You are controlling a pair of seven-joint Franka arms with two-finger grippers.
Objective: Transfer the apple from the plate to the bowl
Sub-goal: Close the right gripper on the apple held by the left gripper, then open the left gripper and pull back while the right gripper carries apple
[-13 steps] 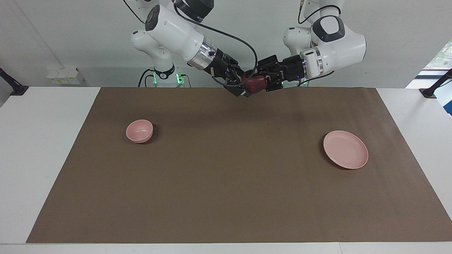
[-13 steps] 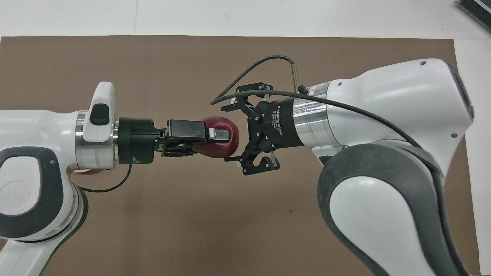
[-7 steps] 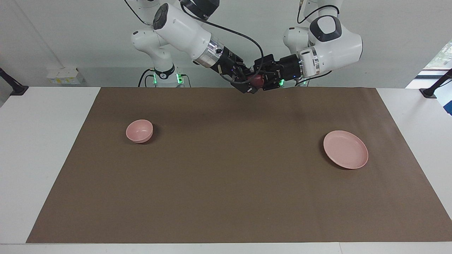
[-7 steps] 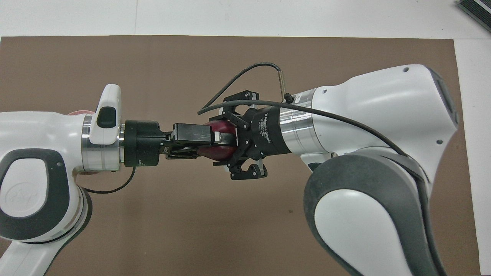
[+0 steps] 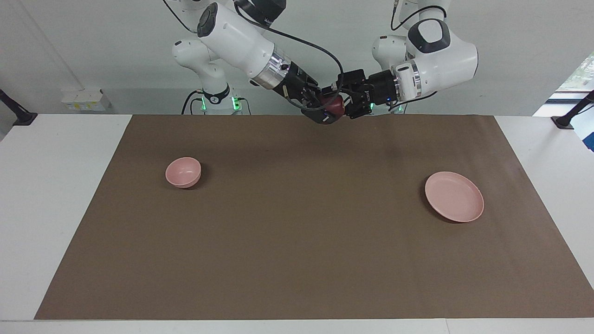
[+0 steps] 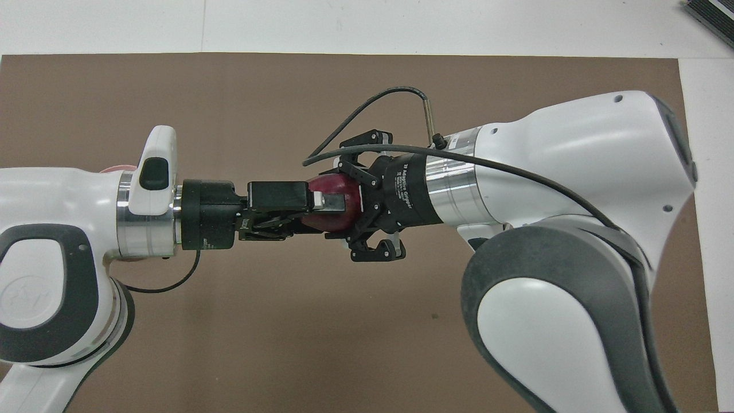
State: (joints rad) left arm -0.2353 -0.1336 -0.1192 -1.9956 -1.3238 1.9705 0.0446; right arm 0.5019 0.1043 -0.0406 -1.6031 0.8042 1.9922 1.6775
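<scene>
Overhead view shows us both grippers meeting mid-air w/ the apple (image 6: 338,202) between them, above the brown mat (image 6: 229,103). Our right gripper (image 6: 350,201) is clenched on the apple, links splayed to the sides. Our left gripper (image 6: 327,203) has 1 finger lying across the apple's top; we can't tell if it's grasping or released. Facing view: the apple (image 5: 335,106) hangs high over the mat's edge nearest the robots, between the 2 wrists. Plate (image 5: 454,196) sits toward the left arm's end, bowl (image 5: 183,172) toward the right arm's end, well apart, nothing in either.
</scene>
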